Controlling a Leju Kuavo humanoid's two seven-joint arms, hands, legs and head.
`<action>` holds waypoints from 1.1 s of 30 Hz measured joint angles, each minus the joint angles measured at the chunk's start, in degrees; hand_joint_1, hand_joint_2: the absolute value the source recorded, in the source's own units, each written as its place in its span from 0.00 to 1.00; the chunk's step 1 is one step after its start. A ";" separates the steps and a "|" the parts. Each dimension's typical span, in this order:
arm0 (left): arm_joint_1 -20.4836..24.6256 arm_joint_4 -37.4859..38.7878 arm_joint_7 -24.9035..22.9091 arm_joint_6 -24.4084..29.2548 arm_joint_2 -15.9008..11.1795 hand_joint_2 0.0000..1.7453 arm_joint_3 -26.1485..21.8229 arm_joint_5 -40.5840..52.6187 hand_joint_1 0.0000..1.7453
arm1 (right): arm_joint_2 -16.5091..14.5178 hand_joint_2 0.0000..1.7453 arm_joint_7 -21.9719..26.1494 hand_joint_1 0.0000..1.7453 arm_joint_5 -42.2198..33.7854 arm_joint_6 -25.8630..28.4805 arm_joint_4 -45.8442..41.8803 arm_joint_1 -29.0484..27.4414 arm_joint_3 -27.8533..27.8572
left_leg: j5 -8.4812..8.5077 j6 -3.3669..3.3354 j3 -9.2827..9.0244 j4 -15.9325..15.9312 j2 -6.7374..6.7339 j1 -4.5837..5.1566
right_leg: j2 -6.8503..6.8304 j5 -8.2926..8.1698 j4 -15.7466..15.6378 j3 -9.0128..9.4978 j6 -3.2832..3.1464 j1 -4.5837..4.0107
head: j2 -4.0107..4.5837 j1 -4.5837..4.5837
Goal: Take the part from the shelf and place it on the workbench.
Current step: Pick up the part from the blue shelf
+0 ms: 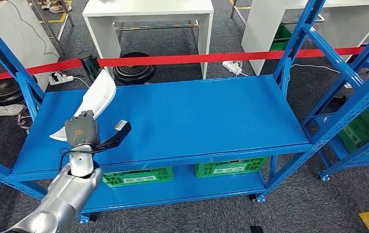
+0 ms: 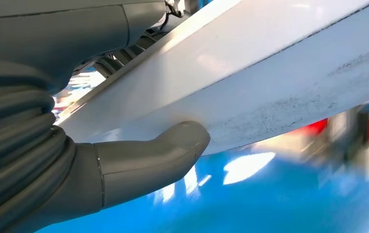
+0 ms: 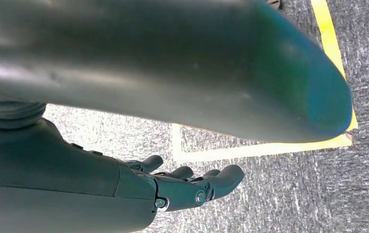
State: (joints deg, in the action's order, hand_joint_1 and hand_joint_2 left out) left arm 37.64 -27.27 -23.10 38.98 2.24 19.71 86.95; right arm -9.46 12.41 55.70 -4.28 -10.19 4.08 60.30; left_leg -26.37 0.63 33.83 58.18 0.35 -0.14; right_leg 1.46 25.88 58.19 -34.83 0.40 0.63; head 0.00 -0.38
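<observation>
Left hand (image 1: pixel 82 130): gripping the white part (image 1: pixel 94 102) at its lower end; thumb (image 2: pixel 173 145) pressed against the part's underside, the other fingers on the opposite face, mostly hidden by it.
Grip rationale (judgement): holding one end lets the long curved piece stick out forward, away from the forearm, so it can be lifted without the wrist meeting the deck.
Part: white curved shell, tilted, far end raised and pointing away from the robot; scuffed with dark specks along one edge. It sits over the left portion of the blue surface (image 1: pixel 187 116); whether its near end touches the deck cannot be told.
Right hand (image 3: pixel 192 187): hanging beside the body over grey carpet (image 3: pixel 294 194) and a yellow floor line (image 3: pixel 250 150); holds nothing, fingers loosely extended and apart.
Blue surface: flat top deck of a blue rack; green crates (image 1: pixel 139 175) on the lower level.
Beyond: red barrier tape (image 1: pixel 197 59), white tables (image 1: pixel 148 12).
Stage (judgement): part in hand above the surface; it is being lifted and carried away.
Risk (judgement): an end-held shell may rock or swing when carried.
</observation>
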 joint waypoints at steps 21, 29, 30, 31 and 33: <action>-17.65 -44.85 58.80 -4.54 5.75 1.00 -7.62 -50.23 1.00 | 0.13 0.00 -2.16 0.00 0.39 -0.19 0.01 -0.16 0.33 | -0.15 -0.08 0.07 0.00 -0.01 0.06 | 0.08 0.13 -0.01 -0.11 0.09 0.04 | 0.00 0.01; -24.40 -59.21 63.03 -12.91 3.45 1.00 -3.77 -68.14 1.00 | 0.07 0.00 -3.89 0.00 1.72 0.08 0.02 -0.34 0.36 | -0.17 -0.04 0.05 -0.01 -0.05 0.02 | 0.11 0.18 0.02 -0.09 0.06 0.02 | 0.00 0.00; -25.40 -61.35 63.17 -14.05 2.71 1.00 -2.77 -69.62 1.00 | 0.03 0.00 -4.24 0.00 1.98 0.09 0.02 -0.41 0.36 | -0.20 -0.05 0.06 0.00 -0.03 0.03 | 0.10 0.20 0.01 -0.08 0.06 0.03 | 0.00 0.00; -26.29 -63.16 63.24 -15.70 2.02 1.00 -1.92 -70.54 1.00 | -0.02 0.00 -4.69 0.00 2.29 0.09 0.02 -0.45 0.35 | -0.23 -0.07 0.06 0.01 0.00 0.06 | 0.08 0.22 0.00 -0.06 0.06 0.06 | 0.00 0.00; -27.80 -66.01 63.30 -20.63 0.70 1.00 -0.62 -71.76 1.00 | -0.17 0.00 -6.03 0.00 2.92 0.12 0.02 -0.45 0.32 | -0.28 -0.12 0.05 0.02 0.01 0.13 | 0.06 0.25 -0.01 -0.04 0.10 0.14 | 0.00 0.01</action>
State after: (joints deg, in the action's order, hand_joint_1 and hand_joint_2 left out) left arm 9.85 -93.28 40.20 18.35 2.94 19.09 15.19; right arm -9.63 6.38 58.62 -4.16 -10.16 3.63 60.62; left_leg -26.66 0.51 33.88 58.21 0.37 0.00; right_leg 1.53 26.12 58.19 -34.87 0.50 0.77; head 0.00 -0.37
